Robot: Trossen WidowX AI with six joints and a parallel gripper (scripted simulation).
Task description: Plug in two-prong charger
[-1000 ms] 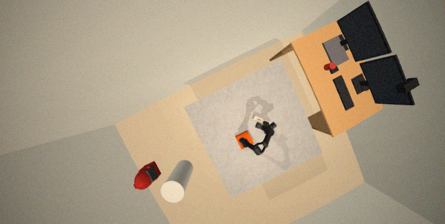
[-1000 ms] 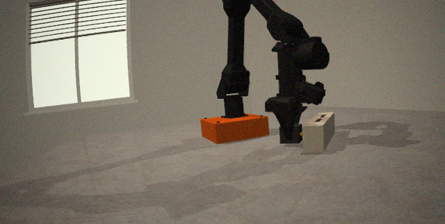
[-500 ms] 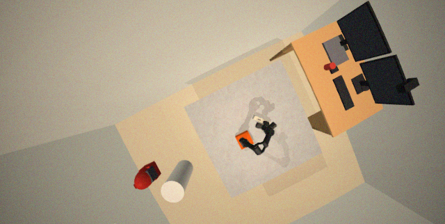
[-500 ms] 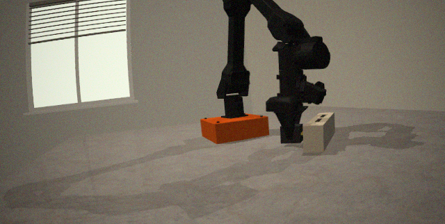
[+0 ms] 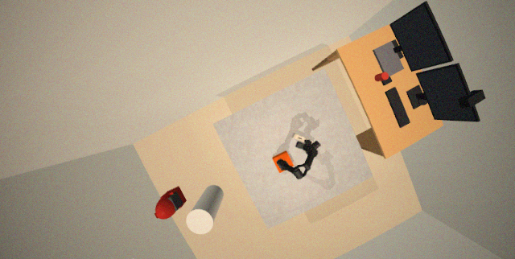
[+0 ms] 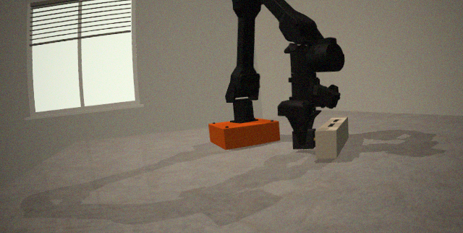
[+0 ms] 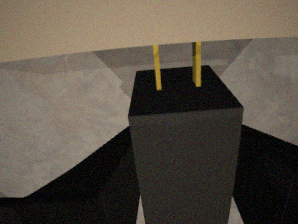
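The black charger [image 7: 186,160] is held in my gripper [image 7: 177,130] [image 6: 304,140], which is shut on it low over the floor. Two gold prongs [image 7: 157,67] stick out from its far end toward the cream power strip [image 7: 150,25] [image 6: 331,140] [image 5: 297,137]. The strip's edge cuts across the prong ends in the wrist view, so their tips are hidden. I cannot tell whether they touch or enter it. In the exterior view, the strip stands just right of my fingers, with dark openings in its top. The outlet faces do not show in the wrist view.
My arm rises from an orange base block [image 6: 249,135] [image 5: 286,157], left of the strip in the exterior view. A wooden desk [image 5: 362,78] with monitors stands farther off. A grey cylinder [image 5: 209,203] and a red object [image 5: 165,207] stand at the lower left in the top view.
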